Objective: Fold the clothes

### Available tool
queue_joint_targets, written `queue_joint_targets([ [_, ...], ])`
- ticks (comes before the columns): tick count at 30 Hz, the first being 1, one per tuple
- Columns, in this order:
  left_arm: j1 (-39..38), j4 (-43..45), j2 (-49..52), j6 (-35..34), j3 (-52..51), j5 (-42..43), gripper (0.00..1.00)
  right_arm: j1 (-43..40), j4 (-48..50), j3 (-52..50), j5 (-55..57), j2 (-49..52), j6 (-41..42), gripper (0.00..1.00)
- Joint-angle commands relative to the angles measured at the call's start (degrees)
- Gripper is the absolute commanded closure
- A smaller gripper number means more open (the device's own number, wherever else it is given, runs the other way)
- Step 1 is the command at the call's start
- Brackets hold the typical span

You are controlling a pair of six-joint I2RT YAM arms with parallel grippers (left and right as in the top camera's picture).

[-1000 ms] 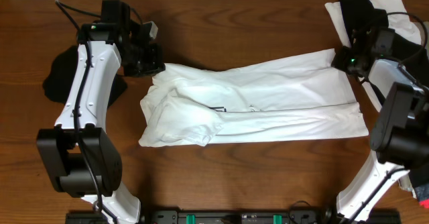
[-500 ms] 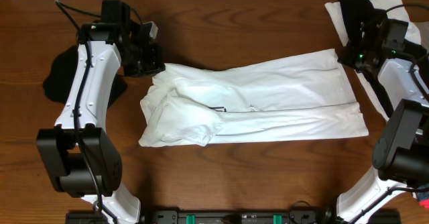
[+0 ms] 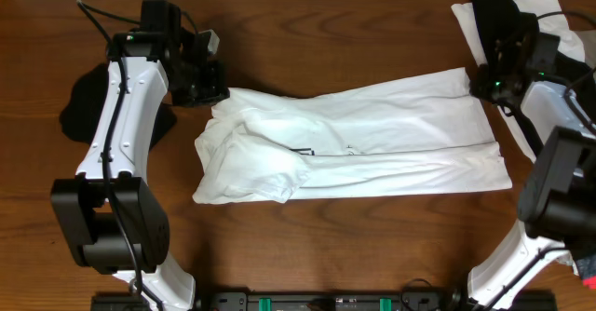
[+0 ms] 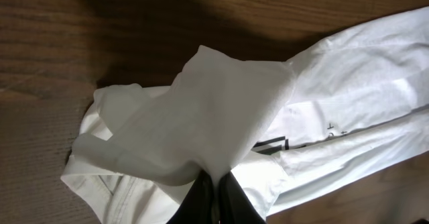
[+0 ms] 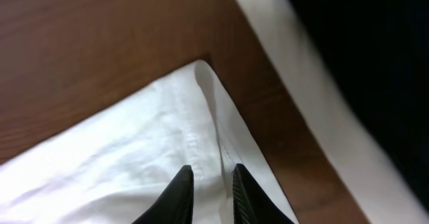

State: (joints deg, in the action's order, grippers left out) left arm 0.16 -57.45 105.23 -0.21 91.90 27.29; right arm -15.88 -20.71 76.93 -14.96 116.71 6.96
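T-shirt [image 3: 372, 134] (white): left jaws clamped on fold; right jaws barely parted at corner, grip unclear.

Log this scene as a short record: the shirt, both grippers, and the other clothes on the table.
shirt: white T-shirt, partly folded, lying across the table
left gripper: shut, pinching a lifted fold at the shirt's left end
right gripper: slightly open over the shirt's far right corner
other clothes: black garment at left; black and white pile far right
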Motion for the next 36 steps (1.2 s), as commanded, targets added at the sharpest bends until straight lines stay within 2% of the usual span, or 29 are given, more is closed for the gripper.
queue_joint_targets([
  [1, 0.04, -0.13, -0.76, -0.31, 0.22, 0.57, 0.94, 0.11, 1.14, 0.66, -2.25, 2.01, -0.13, 0.8],
  [18, 0.04, -0.13, -0.76, -0.31, 0.22, 0.57, 0.94, 2.78, 1.9, 0.66, -1.95, 5.25, -0.13, 0.77],
  [31, 0.04, -0.13, -0.76, -0.31, 0.22, 0.57, 0.94, 2.89, 3.21, 0.66, -1.53, 5.25, -0.15, 0.67],
  [36, 0.04, -0.11, -0.76, -0.31, 0.22, 0.57, 0.94, 3.41, 3.1, 0.66, 1.07, 5.51, -0.15, 0.68],
])
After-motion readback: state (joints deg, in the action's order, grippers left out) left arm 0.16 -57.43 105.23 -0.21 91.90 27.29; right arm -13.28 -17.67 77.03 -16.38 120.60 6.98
